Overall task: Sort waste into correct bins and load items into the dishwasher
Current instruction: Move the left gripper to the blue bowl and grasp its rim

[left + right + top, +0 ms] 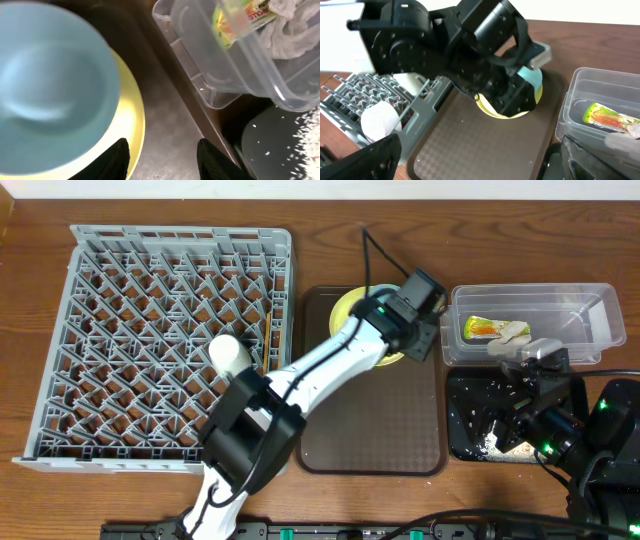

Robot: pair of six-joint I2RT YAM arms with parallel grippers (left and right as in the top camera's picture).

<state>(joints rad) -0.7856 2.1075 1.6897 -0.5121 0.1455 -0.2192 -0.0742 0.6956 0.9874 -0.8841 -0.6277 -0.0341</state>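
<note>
A light blue bowl [50,85] sits on the round yellow plate [345,307] at the far end of the brown tray [390,430]. My left gripper [418,340] hovers at the plate's right rim and is open. One finger [117,160] overlaps the rim, the other is over bare tray, and nothing is between them. The clear tub [600,305] holds the snack wrapper [482,328] and the paper scrap [515,332]. White crumbs [490,445] lie in the black tray [465,420]. My right gripper [510,415] stands wide open above that tray. A white cup [228,352] lies in the grey dish rack [90,280].
The left arm stretches diagonally from the table's front edge across the rack's near right corner and the brown tray. The clear tub and black tray sit close against the brown tray's right side. Dark cables run behind the plate.
</note>
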